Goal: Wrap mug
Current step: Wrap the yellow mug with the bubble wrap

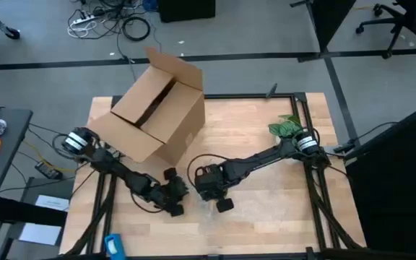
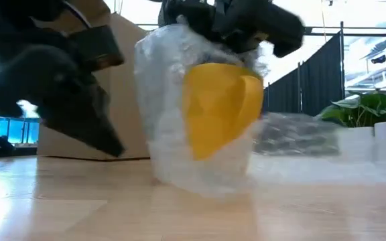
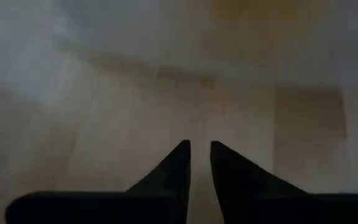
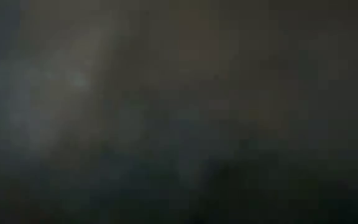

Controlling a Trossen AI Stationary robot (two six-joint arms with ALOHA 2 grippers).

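High view: wooden table (image 1: 266, 217) with an open cardboard box (image 1: 157, 112) on its far left part, flaps up. Left arm reaches in from the left edge, its gripper (image 1: 173, 193) low near the table's middle front. Right arm reaches in from the right edge, its gripper (image 1: 211, 184) just beside the left one. Mug not visible from above; the right gripper's body covers that spot. Green plant (image 1: 286, 127) at the right arm's base. Finger state of either gripper cannot be told from here.

Low view: mug (image 2: 220, 114), yellow-orange, glossy, sits mid-table inside a crinkly clear plastic sheet (image 2: 166, 87) that rises around its sides and back and bunches under it on the table. Right gripper (image 2: 233, 27) is directly above, at the top of the bundle, in contact with the plastic; its fingers are hidden, so I cannot tell how they stand. Left gripper (image 2: 79, 107) is beside the bundle, dark tip angled down close to the tabletop, apart from the plastic. Box stands behind. Plant leaves (image 2: 360, 107) farther back.

Left wrist view: two dark fingers (image 3: 173, 171) nearly together, a narrow gap between the tips, nothing between them. Blurred wood and pale plastic beyond.

Right wrist view: dark and blurred; nothing readable.
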